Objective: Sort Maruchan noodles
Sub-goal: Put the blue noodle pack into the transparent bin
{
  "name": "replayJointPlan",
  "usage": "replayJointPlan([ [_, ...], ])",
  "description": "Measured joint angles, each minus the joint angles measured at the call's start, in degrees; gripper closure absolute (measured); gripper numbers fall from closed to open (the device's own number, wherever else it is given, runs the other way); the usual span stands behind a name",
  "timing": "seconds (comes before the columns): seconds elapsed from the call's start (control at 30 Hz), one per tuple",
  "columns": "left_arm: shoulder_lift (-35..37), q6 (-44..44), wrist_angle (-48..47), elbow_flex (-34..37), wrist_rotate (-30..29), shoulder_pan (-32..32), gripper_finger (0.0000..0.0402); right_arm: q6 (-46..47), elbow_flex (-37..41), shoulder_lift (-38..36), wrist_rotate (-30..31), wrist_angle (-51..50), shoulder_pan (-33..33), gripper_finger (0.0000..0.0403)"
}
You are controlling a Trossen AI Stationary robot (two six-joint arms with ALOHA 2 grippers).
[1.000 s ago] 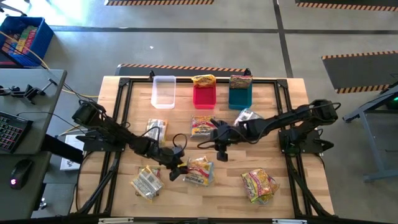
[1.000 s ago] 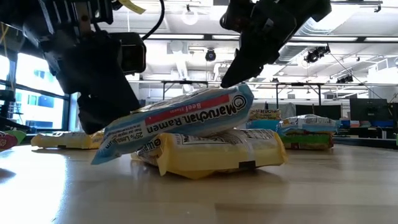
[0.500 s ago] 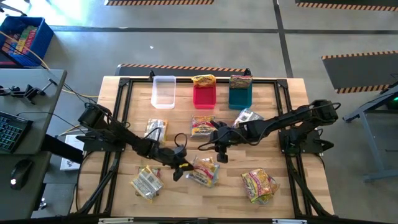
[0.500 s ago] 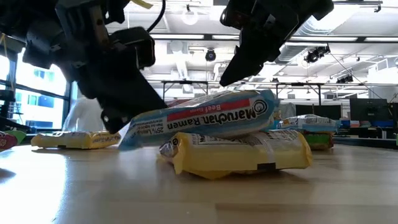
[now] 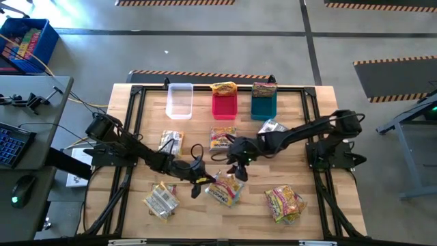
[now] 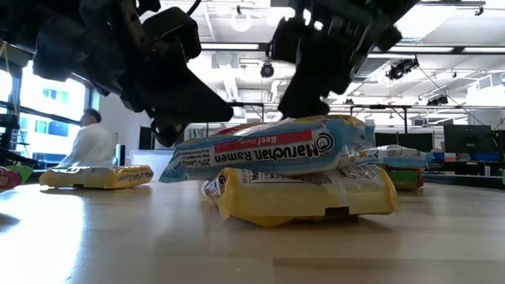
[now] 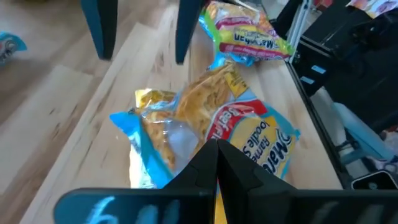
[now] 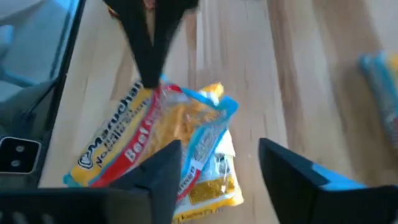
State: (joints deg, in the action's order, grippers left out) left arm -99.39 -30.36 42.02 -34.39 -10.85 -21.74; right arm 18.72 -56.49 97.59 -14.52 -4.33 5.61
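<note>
A blue-and-red Maruchan noodles packet [image 5: 225, 190] lies on top of a yellow packet [image 6: 304, 193] near the table's middle front. My left gripper [image 5: 200, 183] is shut just above its left end. My right gripper [image 5: 234, 172] hangs open just above the packet's far side, its fingers [image 8: 168, 168] apart and touching nothing. Other noodle packets lie loose: silvery ones [image 5: 172, 142] [image 5: 162, 200] [image 5: 272, 128], an orange one [image 5: 222, 138] and a pink-green one [image 5: 285, 203]. My left gripper holds nothing between its two shut fingers [image 8: 148, 56]. The fingers come from the table's left, slanting a little downward. The packet lies about level across the yellow packet, its left end [image 6: 185, 154] raised off the table.
At the far edge stand a clear bin [image 5: 179, 100], a red bin [image 5: 224, 106] and a teal bin [image 5: 263, 106]; the red and teal ones each hold packets. A black frame rail [image 5: 321, 157] runs along the table's sides. Bare wood shows front centre.
My left gripper has rolled and shut above the blue-and-red packet's left end. The packet, tilted before, now lies level and has slid with the yellow one toward the table's right. My right gripper has come down toward the packet and opened.
</note>
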Motion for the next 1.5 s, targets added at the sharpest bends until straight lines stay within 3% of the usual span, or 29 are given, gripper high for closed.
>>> replayJointPlan([
  [0.23,0.00,-5.53,-1.14,0.00,-0.33,0.00,0.0385,3.98,0.00,3.13,-5.19,2.06,-2.76,0.0159],
  [0.6,-0.01,-6.48,-2.56,0.01,0.00,0.00,0.0266,4.83,0.00,3.05,-5.17,3.47,-1.57,0.0158],
  [0.73,-0.02,-6.14,-3.51,0.00,0.00,0.00,0.0240,4.58,0.00,3.04,-5.00,4.96,-1.20,0.0158],
  [1.1,-0.03,-2.02,-3.72,-0.30,-0.88,0.00,0.0248,4.81,0.00,3.03,-2.36,6.20,-1.05,0.0158],
  [1.37,-3.41,1.57,-10.56,-6.63,-0.11,0.00,0.0251,5.81,0.00,2.98,-2.23,6.36,-0.95,0.0158],
  [1.5,-3.43,2.13,-12.71,-7.63,-0.09,-0.02,0.0271,5.90,0.00,2.94,-2.15,6.42,-0.36,0.0158],
])
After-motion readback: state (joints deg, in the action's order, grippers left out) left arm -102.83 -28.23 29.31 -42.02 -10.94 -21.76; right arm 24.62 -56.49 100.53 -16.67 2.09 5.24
